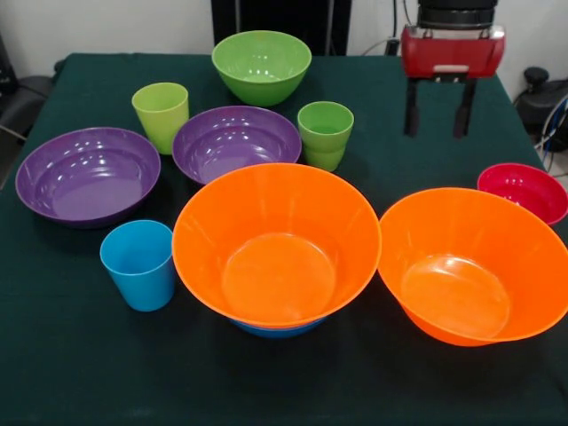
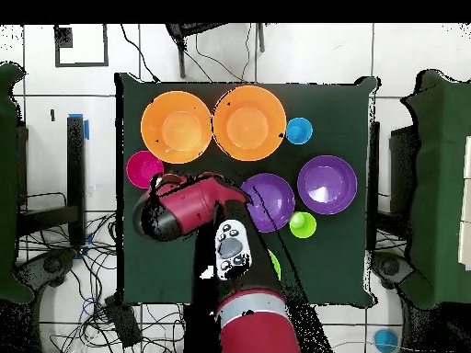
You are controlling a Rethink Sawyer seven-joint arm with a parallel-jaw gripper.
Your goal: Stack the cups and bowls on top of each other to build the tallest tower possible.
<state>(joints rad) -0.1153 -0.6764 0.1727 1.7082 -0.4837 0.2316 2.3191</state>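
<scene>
One stack only: an orange bowl (image 1: 276, 244) sits on the blue bowl (image 1: 277, 329) at six o'clock on the worktop (image 1: 71, 373). Every other bowl and cup stands loose. End effector (image 1: 437, 108) hangs empty, fingers spread, at one o'clock.

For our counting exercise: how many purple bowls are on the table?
2. One purple bowl sits at the front view's left edge; the other purple bowl lies mid-table between the two green cups. None appears hidden.
</scene>
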